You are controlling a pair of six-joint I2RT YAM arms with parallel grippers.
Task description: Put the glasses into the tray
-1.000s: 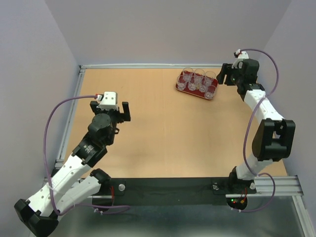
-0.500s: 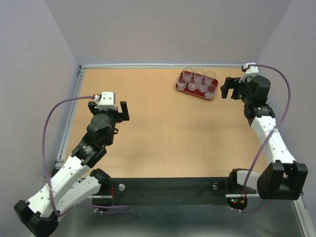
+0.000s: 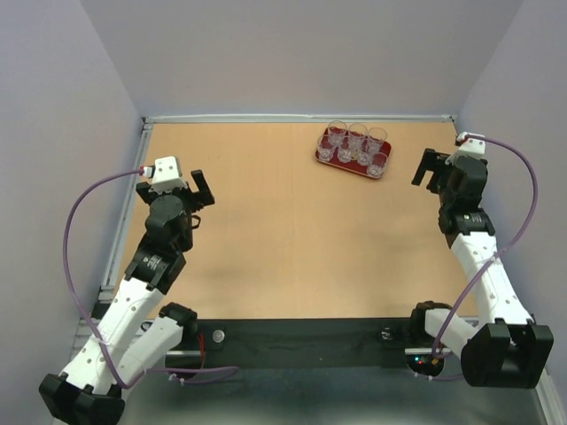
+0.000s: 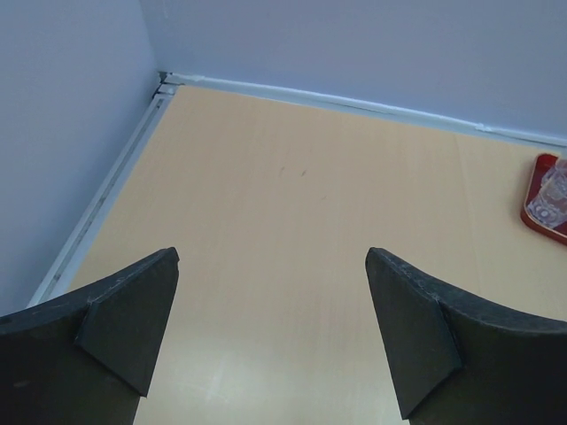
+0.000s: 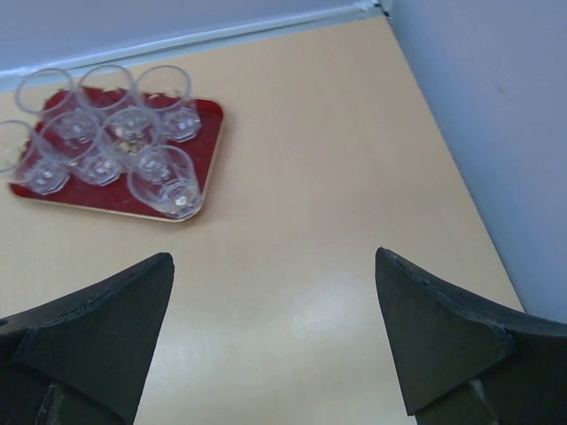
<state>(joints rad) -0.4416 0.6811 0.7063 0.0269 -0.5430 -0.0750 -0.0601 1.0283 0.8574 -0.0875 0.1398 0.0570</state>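
The dark red tray [image 3: 320, 158] sits at the far right of the table with several clear glasses [image 3: 355, 142] standing upright on it. In the right wrist view the tray [image 5: 213, 125] and its glasses [image 5: 162, 175] lie at the upper left. The left wrist view shows only the tray's end [image 4: 534, 188] with one glass [image 4: 553, 197] at the right edge. My right gripper [image 3: 427, 170] [image 5: 273, 258] is open and empty, to the right of the tray and apart from it. My left gripper [image 3: 200, 189] [image 4: 272, 257] is open and empty over bare table at the left.
A raised white rail [image 3: 292, 117] runs along the far edge of the wooden table [image 3: 292, 230], and another along the left edge [image 3: 131, 204]. Grey walls close in the back and both sides. A black base plate [image 3: 301, 341] lies at the near edge.
My right gripper has drawn back from the tray, moving right and nearer. My left gripper has swung left. The glasses and tray have not moved.
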